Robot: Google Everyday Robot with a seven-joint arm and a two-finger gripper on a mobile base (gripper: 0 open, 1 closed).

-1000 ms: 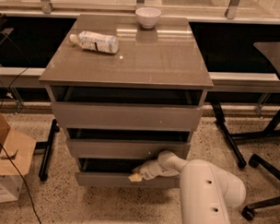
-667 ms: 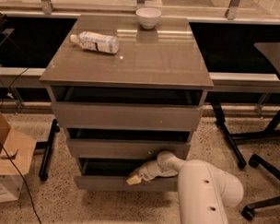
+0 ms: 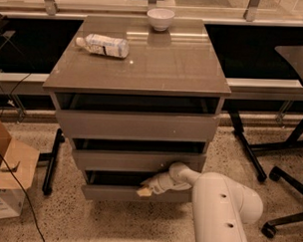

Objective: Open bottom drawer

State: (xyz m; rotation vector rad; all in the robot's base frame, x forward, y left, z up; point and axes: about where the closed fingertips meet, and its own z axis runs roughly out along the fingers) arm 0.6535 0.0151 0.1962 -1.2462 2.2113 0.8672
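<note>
The taupe-grey cabinet (image 3: pixel 138 67) has three handleless drawers. The bottom drawer (image 3: pixel 114 193) is pulled out a little, with a dark gap above its front. My gripper (image 3: pixel 146 188) on the white arm (image 3: pixel 218 207) reaches in from the lower right. It sits at the top edge of the bottom drawer's front, right of centre. The top drawer (image 3: pixel 136 125) and the middle drawer (image 3: pixel 135 161) stand above it, each slightly out.
A plastic bottle (image 3: pixel 103 45) lies on the cabinet top at the left, and a white bowl (image 3: pixel 160 17) stands at the back. A cardboard box (image 3: pixel 7 175) is on the floor at the left. Chair legs (image 3: pixel 284 162) stand at the right.
The bottom drawer is about where it was, and the gripper has stayed at its front edge, opening wider.
</note>
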